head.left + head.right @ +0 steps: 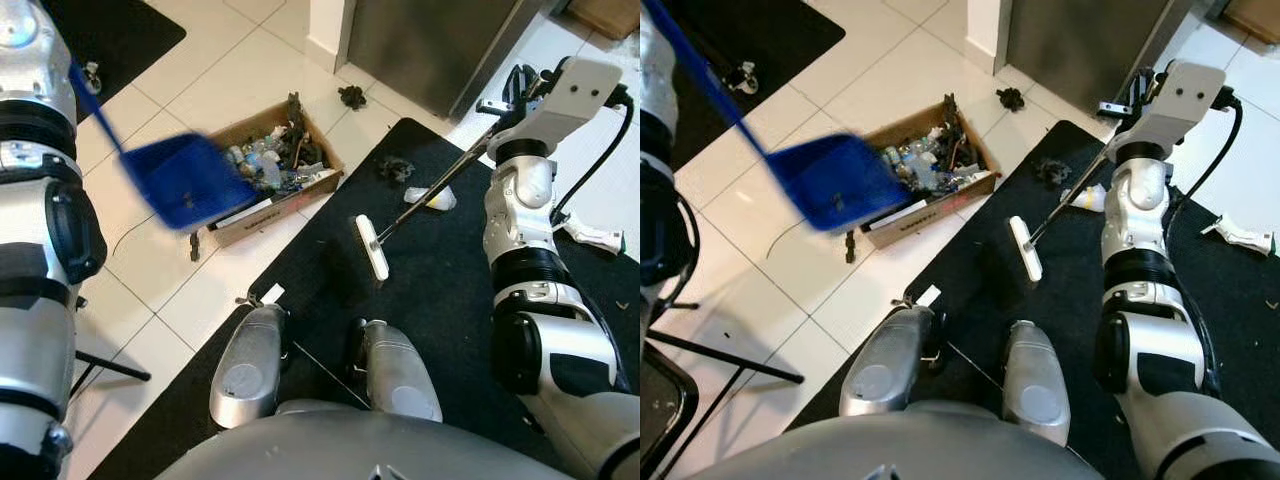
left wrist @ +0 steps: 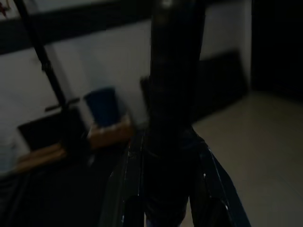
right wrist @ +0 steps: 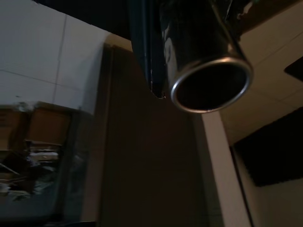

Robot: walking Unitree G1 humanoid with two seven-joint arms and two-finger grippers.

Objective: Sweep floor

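Left eye view: blurred blue dustpan (image 1: 190, 180) tilts over cardboard box (image 1: 275, 170); both grippers' finger states unclear.

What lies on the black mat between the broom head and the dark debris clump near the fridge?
In the left eye view, a crumpled whitish scrap lies on the black mat between the broom head and the dark clump, beside the broom's handle.

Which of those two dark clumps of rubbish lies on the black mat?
The clump beside the broom pole; the other clump sits on white tile by the steel cabinet.
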